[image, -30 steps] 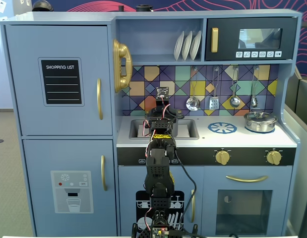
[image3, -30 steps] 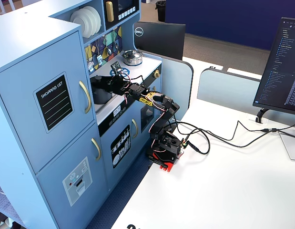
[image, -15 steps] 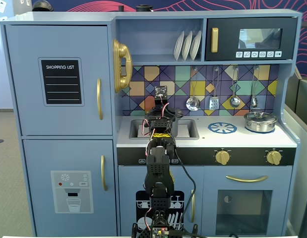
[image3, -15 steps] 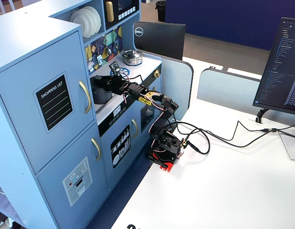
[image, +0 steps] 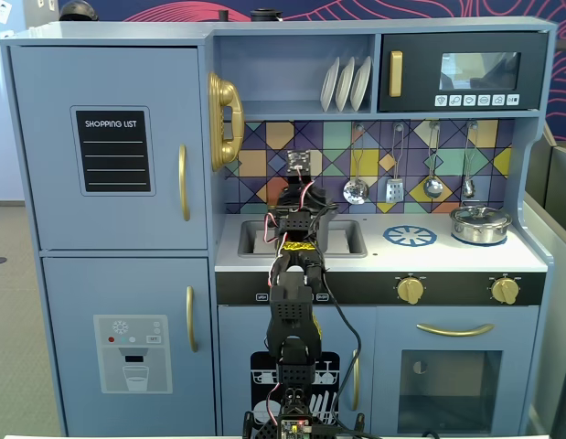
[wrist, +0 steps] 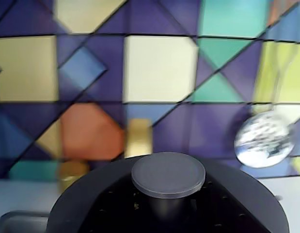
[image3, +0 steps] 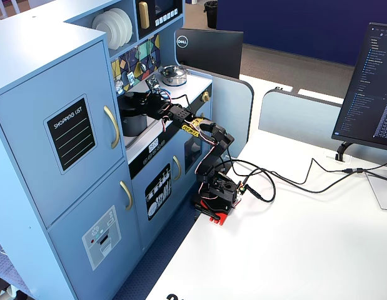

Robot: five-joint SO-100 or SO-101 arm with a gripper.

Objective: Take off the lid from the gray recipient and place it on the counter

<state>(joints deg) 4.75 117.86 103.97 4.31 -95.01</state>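
The dark gray lid (wrist: pixel 91 204) fills the bottom of the wrist view, with its round knob (wrist: pixel 168 174) in the middle. It looks sharp while the tiled wall behind it is blurred. In a fixed view my gripper (image3: pixel 138 99) is over the sink end of the white counter (image3: pixel 180 94), shut on the lid (image3: pixel 132 98), which sits just above the gray pot (image3: pixel 134 123). I cannot tell whether lid and pot touch. My fingers are at the bottom of the wrist view. In the front fixed view my arm (image: pixel 296 229) hides the pot and the lid.
A shiny silver pot (image: pixel 480 222) with its own lid stands at the counter's right end, beside the blue printed burner (image: pixel 410 236). The sink (image: pixel 351 240) is behind my arm. Utensils (image: pixel 356 190) hang on the tiled wall. A ladle (wrist: pixel 263 141) shows in the wrist view.
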